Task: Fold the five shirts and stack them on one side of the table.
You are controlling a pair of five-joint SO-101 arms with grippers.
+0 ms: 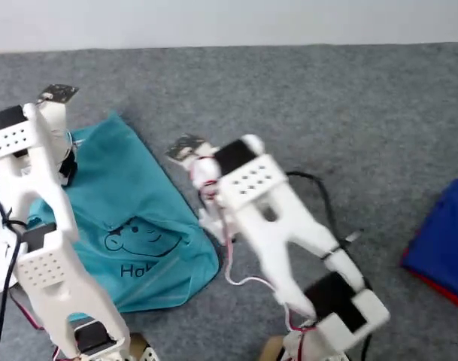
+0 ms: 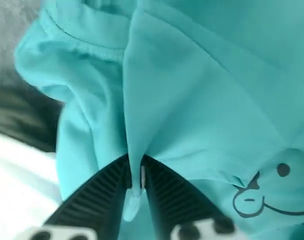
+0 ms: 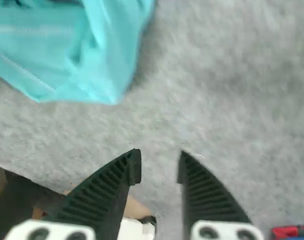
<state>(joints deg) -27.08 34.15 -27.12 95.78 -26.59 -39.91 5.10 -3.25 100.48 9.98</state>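
A teal shirt (image 1: 138, 218) with a printed face lies crumpled on the grey table covering at the left. My left gripper (image 2: 135, 162) is shut on a raised fold of the teal shirt (image 2: 201, 100), at the cloth's left edge in the high view (image 1: 66, 167). My right gripper (image 3: 158, 157) is open over bare grey covering, nothing between its fingers, with the teal shirt (image 3: 77, 45) a short way off. In the high view the right gripper (image 1: 207, 204) hangs just past the shirt's right edge. A folded blue shirt (image 1: 443, 241) lies at the right edge over something red.
The grey covering (image 1: 326, 113) spreads wide between the teal shirt and the blue one. Cables (image 1: 236, 263) trail along the right arm near the front. A white wall runs along the back.
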